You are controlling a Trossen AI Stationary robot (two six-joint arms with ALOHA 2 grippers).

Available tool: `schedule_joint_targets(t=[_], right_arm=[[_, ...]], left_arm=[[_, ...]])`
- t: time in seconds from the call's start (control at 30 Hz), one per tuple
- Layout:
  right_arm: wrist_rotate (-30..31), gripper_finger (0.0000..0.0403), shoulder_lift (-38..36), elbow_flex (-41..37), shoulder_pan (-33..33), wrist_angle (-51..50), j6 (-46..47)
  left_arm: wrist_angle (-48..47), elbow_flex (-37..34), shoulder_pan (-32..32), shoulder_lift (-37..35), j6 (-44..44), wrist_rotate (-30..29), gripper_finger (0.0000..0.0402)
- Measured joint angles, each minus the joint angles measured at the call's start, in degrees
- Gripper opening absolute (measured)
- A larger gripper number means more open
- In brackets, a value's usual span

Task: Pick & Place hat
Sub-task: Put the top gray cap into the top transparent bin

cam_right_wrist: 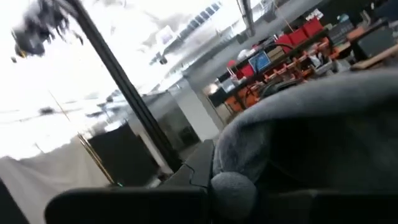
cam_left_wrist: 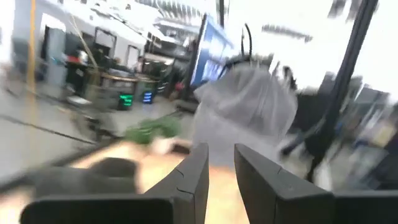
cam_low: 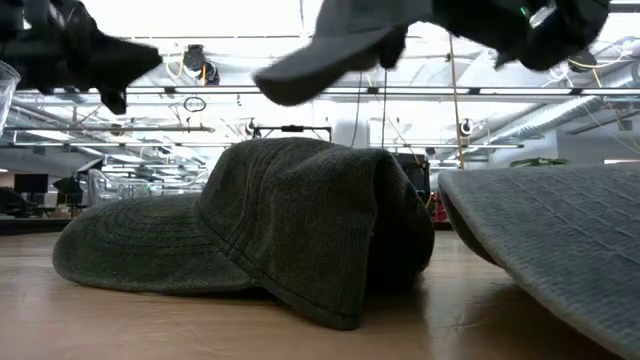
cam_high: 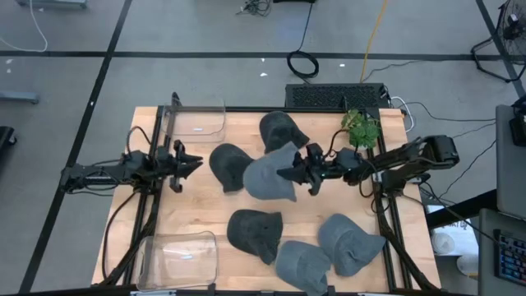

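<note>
1. Pale wooden tabletop [cam_high: 205, 210] carries several grey and dark fabric caps, with two clear plastic bins at its left side.
2. Nearest the low camera: a dark charcoal corduroy cap [cam_low: 260, 235] lies flat on the wood; beside it is the edge of a lighter grey quilted cap [cam_low: 560, 240].
3. Right gripper [cam_high: 306, 174] is above the table's centre, fingers clamped on the light grey fabric cap [cam_high: 269, 176].
4. This held cap hangs clear of the table, extending from the fingertips toward the left arm; in the low view it is airborne above the corduroy cap.
5. Left gripper [cam_high: 185, 163] hovers at the left side, well apart from the held cap, fingers [cam_left_wrist: 189, 180] slightly parted, holding nothing.
6. Farther off: a green potted plant [cam_high: 360, 127] stands at the far right corner.
</note>
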Motion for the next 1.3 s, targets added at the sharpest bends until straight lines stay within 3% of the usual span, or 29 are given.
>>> schedule_joint_targets(t=[0.17,0.37,0.5,0.73,0.87,1.1,1.3], right_arm=[[0.7,0.0021,0.4,6.4,1.6,-7.3,-12.2],[6.4,0.0021,0.4,8.2,2.6,-9.4,-23.3],[8.4,0.0021,0.3,8.2,2.6,-9.4,-26.3],[13.9,0.0021,2.4,9.3,2.3,-7.4,-31.8],[13.6,0.0021,6.1,13.9,2.1,-7.8,-33.8],[13.4,0.0021,13.2,22.8,2.1,-7.6,-37.6],[13.3,0.0021,17.9,27.9,2.1,-8.0,-38.1]], left_arm=[[4.4,0.0,0.0,0.0,-13.2,0.8,0.0086],[3.8,0.0,0.0,2.5,-31.1,-1.9,0.0088],[4.6,0.0,-0.1,7.5,-37.8,-0.7,0.0124],[18.9,0.0,-0.1,20.3,-39.1,-0.6,0.0254],[23.5,0.0,-0.8,28.0,-42.2,1.7,0.0297],[34.2,0.6,-2.0,37.9,-40.7,-1.2,0.0301],[35.1,4.9,-2.0,43.2,-37.5,-0.6,0.0286]])
